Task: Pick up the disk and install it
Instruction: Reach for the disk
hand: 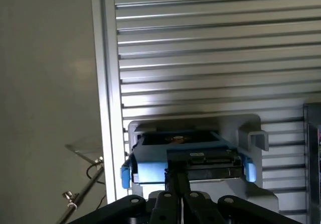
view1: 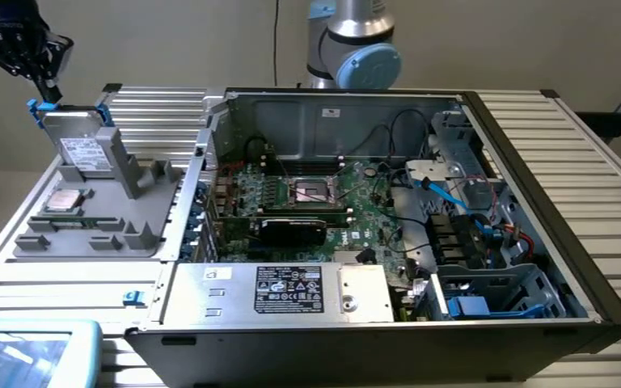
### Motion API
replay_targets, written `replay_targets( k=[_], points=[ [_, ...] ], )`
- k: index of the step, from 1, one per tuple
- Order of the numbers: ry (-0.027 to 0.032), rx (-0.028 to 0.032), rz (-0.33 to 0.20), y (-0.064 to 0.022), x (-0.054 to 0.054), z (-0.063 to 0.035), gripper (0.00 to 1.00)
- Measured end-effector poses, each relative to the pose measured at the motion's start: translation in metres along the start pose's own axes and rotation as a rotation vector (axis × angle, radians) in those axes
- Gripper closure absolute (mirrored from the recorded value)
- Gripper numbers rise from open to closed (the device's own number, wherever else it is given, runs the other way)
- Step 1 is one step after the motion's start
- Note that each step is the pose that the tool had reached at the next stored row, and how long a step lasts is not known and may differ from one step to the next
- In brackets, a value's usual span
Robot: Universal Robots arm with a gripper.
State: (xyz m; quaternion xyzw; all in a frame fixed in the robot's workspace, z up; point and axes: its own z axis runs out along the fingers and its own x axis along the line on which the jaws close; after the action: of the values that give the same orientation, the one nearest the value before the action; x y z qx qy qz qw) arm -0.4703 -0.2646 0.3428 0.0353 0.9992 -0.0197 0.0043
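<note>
a: as the exterior view looks over the bench, what stands toward its left?

b: a silver-grey rectangular hard drive with a white barcode label and blue plastic rails, the disk (view1: 82,149), stands upright on its edge in a slot of a grey moulded plastic holder (view1: 73,236); the holder lies on a ribbed aluminium table (view1: 569,137); a small square silver chip (view1: 65,200) lies flat in the same holder, nearer the camera than the disk.

a: and the gripper?

b: the black two-fingered gripper (view1: 49,87) hangs just above the disk's upper corner, on the exterior view's left, close to one blue rail; its fingers are clenched together with nothing between them; i cannot tell whether the tips touch the disk; in the wrist view the gripper (hand: 176,181) points at the disk's (hand: 190,158) top edge, with a blue rail end at either side and the ribbed table (hand: 210,58) beyond.

a: what else is there?

b: to the exterior view's right of the holder lies an open black computer case (view1: 322,113); inside it are a green motherboard (view1: 370,206) and, at the near edge, a grey metal box with a black label (view1: 278,287); a grey and pale blue robot arm (view1: 356,48) rises behind the case.
</note>
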Motion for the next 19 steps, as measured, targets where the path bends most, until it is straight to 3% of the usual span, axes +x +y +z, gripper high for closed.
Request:
replay_targets(
  k=[5,19],
  points=[
    [0.0001,-0.0001,0.0,0.0033,0.017,-0.0002,0.89],
    [0.0,-0.0002,0.0,0.0032,0.017,-0.0002,0.89]
  ],
)
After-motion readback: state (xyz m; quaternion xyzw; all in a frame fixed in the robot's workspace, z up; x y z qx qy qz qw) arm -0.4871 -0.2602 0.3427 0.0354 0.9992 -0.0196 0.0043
